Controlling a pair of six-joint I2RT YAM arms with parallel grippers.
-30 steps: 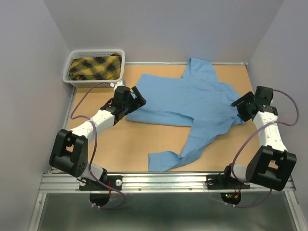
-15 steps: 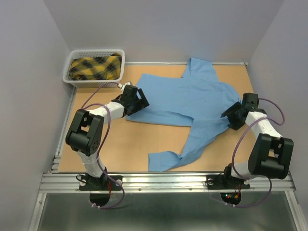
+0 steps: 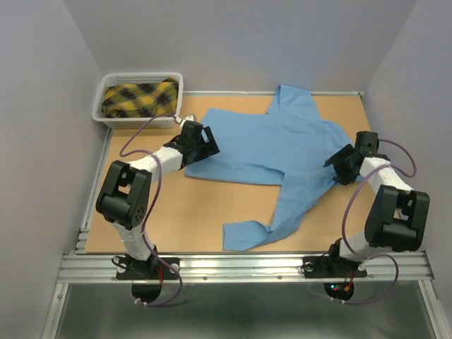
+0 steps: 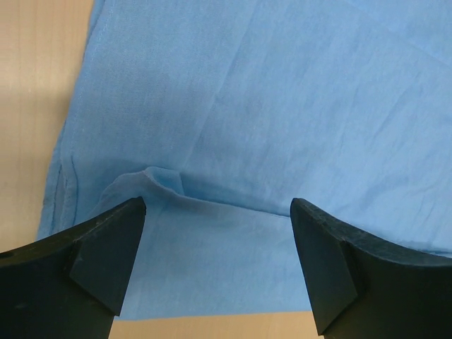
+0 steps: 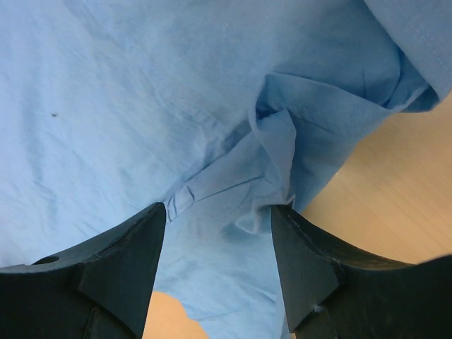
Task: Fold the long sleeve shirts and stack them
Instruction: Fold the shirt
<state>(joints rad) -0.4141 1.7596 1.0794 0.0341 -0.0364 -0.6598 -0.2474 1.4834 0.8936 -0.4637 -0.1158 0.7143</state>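
We see the light blue shirt (image 3: pixel 275 145) spread flat mid-frame on the table (image 3: pixel 191 212). Left gripper (image 3: pixel 206 146) sits over its left edge, jaws wide apart. Right gripper (image 3: pixel 337 161) sits at its right edge, jaws apart around bunched cloth, possibly touching it.

The left arm (image 3: pixel 159 157) and the right arm (image 3: pixel 381 173) look the same: big black blocks at the joints, white tubes between them. A thin purple cable (image 3: pixel 129 136) runs along each one. The fingers (image 4: pixel 99 261) are black, thick and wedge-shaped. Tiny red and green lights (image 3: pixel 339 288) glow under the right arm.
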